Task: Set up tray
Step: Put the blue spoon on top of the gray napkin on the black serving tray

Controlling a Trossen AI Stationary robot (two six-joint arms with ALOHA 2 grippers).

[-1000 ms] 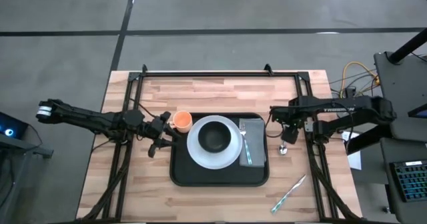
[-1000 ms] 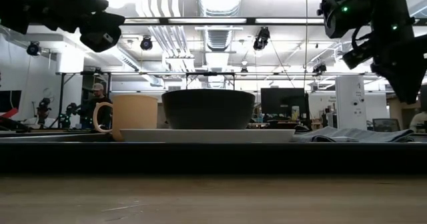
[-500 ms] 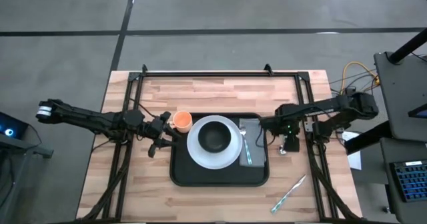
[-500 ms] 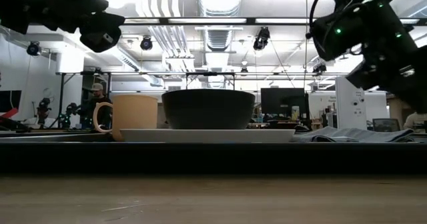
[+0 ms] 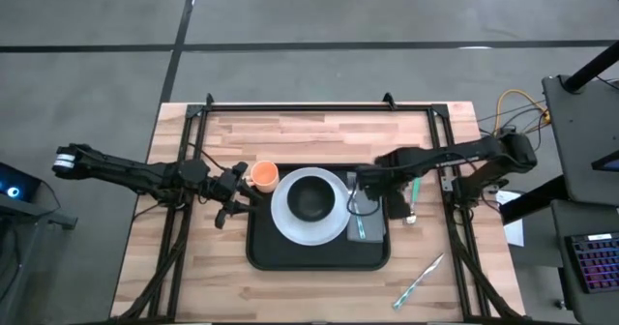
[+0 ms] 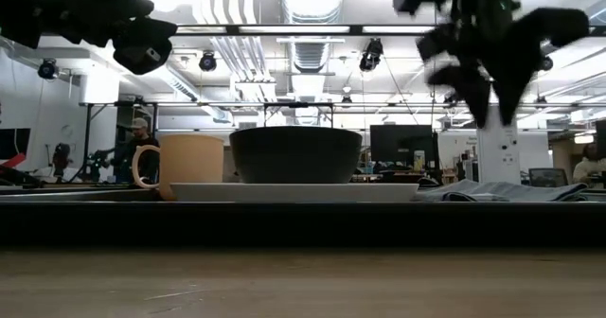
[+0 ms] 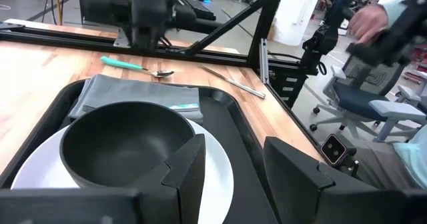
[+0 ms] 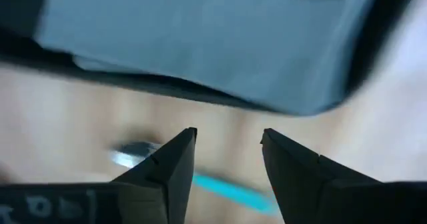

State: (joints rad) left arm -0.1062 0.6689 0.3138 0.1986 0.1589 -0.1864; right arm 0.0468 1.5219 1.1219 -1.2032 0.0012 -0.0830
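Right gripper (image 8: 227, 161): fingers parted, empty, above teal-handled spoon (image 8: 200, 177) beside tray (image 5: 319, 259) | Left gripper (image 7: 230, 167): fingers parted, empty, near orange cup (image 5: 264, 175).

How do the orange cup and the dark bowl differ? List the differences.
Colour: the cup is orange, the bowl dark grey.
Width: the bowl is much wider than the cup.
Handle: the cup has one, the bowl none.
Support: the bowl sits on the white plate; the cup stands beside that plate at a corner of the tray.
Both stand upright, mouths up.
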